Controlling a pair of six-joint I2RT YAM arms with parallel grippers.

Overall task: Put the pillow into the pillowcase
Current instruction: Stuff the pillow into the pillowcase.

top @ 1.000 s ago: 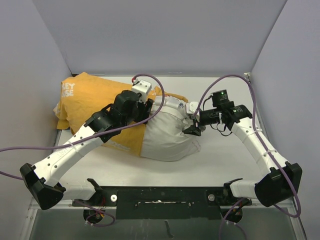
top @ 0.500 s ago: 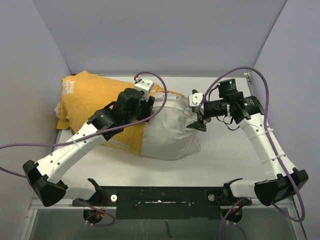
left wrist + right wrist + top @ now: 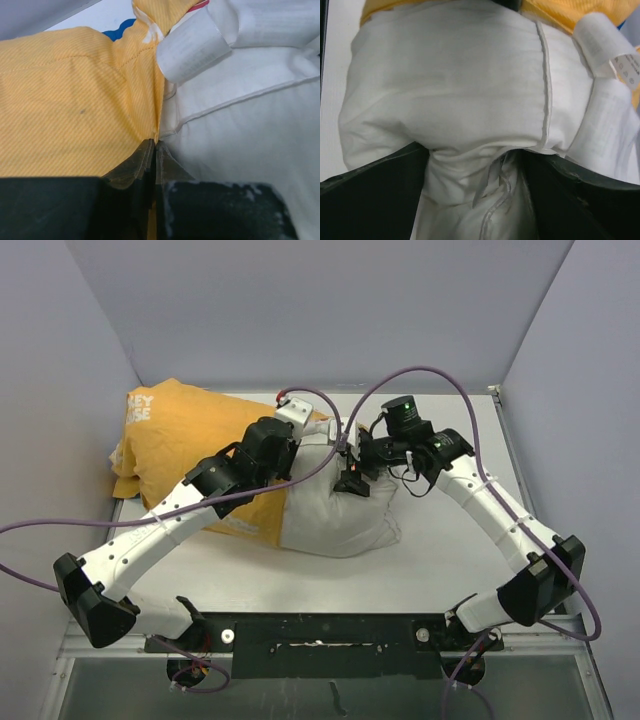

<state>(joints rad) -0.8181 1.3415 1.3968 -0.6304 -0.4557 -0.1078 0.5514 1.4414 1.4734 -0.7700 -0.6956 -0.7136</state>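
I see the white pillow [image 3: 335, 515] lying across the middle of the table [image 3: 440, 570]. Its left part is inside the pillowcase [image 3: 190, 440], which lies yellow side up, and its right end bulges out bare. My left gripper [image 3: 154, 150] is pinched together on the pillowcase's yellow hem, right where the hem meets the pillow. My right gripper [image 3: 475, 162] has its jaws wide apart, straddling a bunched fold of the pillow's exposed end, not clamped. My worry: if the right jaws close on loose cover only, pushing would just crumple it. The thin hem could also slip from the left pinch, letting the opening collapse.
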